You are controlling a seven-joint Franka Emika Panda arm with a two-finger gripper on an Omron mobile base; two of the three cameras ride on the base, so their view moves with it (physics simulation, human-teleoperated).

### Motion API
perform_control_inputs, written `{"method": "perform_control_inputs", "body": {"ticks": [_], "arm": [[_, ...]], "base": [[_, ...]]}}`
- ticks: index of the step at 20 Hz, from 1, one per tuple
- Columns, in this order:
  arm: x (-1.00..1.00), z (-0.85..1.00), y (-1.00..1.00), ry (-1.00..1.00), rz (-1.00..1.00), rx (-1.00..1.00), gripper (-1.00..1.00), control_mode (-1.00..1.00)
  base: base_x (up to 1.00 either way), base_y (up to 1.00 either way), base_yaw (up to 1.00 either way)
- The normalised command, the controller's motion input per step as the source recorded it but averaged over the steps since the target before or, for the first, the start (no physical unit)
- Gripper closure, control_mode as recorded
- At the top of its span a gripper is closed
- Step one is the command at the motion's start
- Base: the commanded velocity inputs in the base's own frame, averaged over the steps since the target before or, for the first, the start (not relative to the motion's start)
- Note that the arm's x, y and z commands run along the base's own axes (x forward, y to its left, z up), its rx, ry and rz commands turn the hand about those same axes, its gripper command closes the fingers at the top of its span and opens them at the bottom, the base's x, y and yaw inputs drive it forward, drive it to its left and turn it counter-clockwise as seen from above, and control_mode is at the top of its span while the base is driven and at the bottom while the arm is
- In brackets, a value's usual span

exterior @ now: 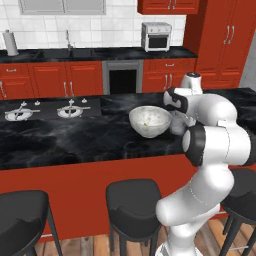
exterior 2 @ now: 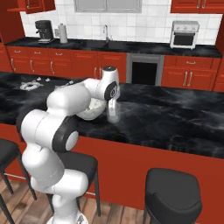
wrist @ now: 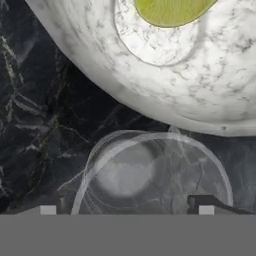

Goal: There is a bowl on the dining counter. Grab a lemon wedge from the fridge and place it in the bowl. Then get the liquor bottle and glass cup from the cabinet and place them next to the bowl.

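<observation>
Clear glass cup (wrist: pixel 150 175) stands beside white marble bowl (wrist: pixel 200 85) holding yellow-green lemon wedge (wrist: pixel 170 10) on the dining counter (exterior: pixel 75 135), gripper (wrist: pixel 127 207) spread wide around it; liquor bottle apparently outstanding.

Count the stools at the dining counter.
3 in the left base view: one at far left, one in the middle, one at right partly behind the arm. More may sit out of frame.
</observation>
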Motion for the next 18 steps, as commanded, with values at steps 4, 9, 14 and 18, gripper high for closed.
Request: {"method": "perform_control_inputs", "body": {"ticks": [4, 9, 14, 18], "arm": [[-0.31, 0.36, 0.0, -0.2, 0.02, 0.0, -1.0, -1.0], [-0.51, 0.63, 0.0, -0.21, 0.01, 0.0, -1.0, -1.0], [-0.54, 0.98, 0.01, -0.19, 0.0, 0.0, -1.0, -1.0], [-0.52, 1.0, 0.11, -0.08, -0.01, 0.0, -1.0, -1.0]], "base": [[0.0, 0.0, 0.0], [0.0, 0.0, 0.0], [0.0, 0.0, 0.0], [0.0, 0.0, 0.0]]}}
